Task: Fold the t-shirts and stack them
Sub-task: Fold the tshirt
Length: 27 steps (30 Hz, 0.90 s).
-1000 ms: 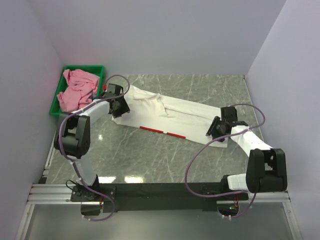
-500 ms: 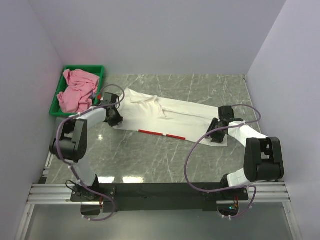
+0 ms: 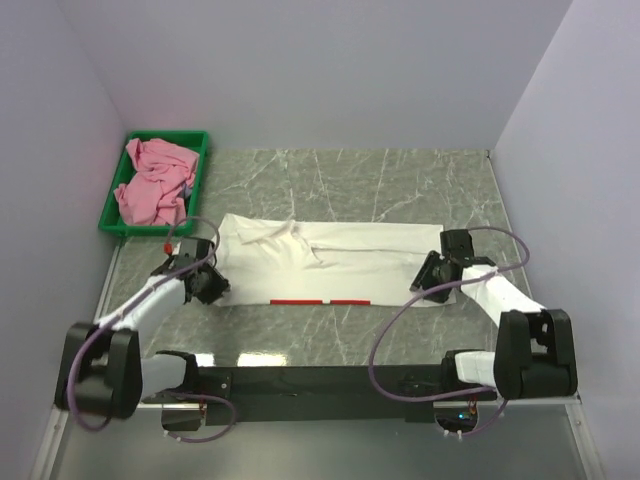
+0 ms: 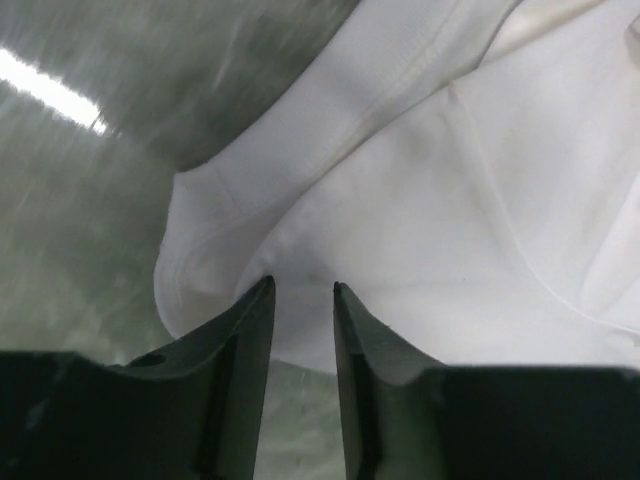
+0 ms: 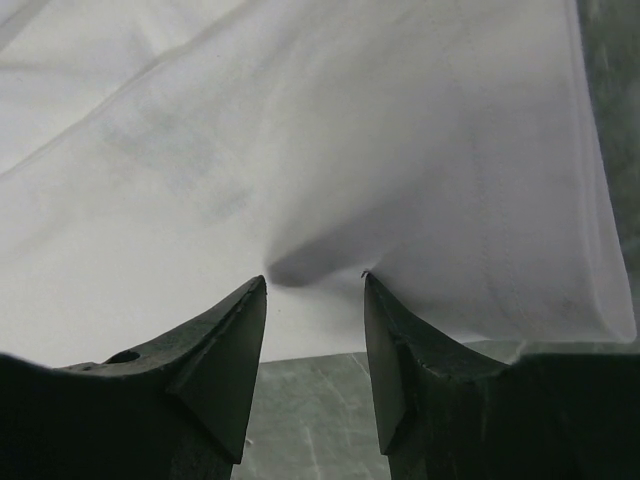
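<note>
The white t-shirt (image 3: 340, 255) lies folded into a long band across the table, and a thin strip of its red graphic (image 3: 320, 301) shows along the near edge. My left gripper (image 3: 207, 287) is at the band's near left corner. In the left wrist view its jaws (image 4: 302, 285) stand narrowly apart, at the white t-shirt's (image 4: 450, 200) hem. My right gripper (image 3: 428, 283) is at the near right corner. There its jaws (image 5: 314, 278) stand open on the white t-shirt's (image 5: 300, 130) cloth, which stretches away from the tips. The pink t-shirt (image 3: 155, 180) lies crumpled.
The pink t-shirt sits in a green tray (image 3: 170, 136) at the far left corner. Pale walls close off the left, back and right sides. Bare marble table (image 3: 400, 180) shows beyond the white shirt and between the shirt and the arm bases.
Both grippers have moved toward the near edge, dragging the white shirt with them. It lay slanted before and now lies straight across the table. The left jaws narrowed on its corner.
</note>
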Each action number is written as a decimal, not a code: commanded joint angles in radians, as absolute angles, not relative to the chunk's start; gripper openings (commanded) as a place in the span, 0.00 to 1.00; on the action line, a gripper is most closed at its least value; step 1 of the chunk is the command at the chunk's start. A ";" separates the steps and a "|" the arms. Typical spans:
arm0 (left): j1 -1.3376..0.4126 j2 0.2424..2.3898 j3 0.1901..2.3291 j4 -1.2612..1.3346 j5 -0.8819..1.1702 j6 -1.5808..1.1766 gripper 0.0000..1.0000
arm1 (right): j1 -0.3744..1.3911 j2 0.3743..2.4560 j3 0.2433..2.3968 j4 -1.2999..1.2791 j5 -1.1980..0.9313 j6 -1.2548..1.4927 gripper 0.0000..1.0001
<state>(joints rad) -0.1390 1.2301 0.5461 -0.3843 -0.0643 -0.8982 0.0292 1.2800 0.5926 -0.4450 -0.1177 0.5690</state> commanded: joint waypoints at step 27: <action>-0.144 1.586 1.049 -0.324 0.057 -0.756 0.74 | 0.604 1.850 1.376 -0.126 -0.239 0.328 0.49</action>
<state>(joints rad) -0.1410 1.5436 0.9867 -0.3752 0.0490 -0.8013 0.5865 1.7985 1.2816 -0.1749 -0.2028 0.3866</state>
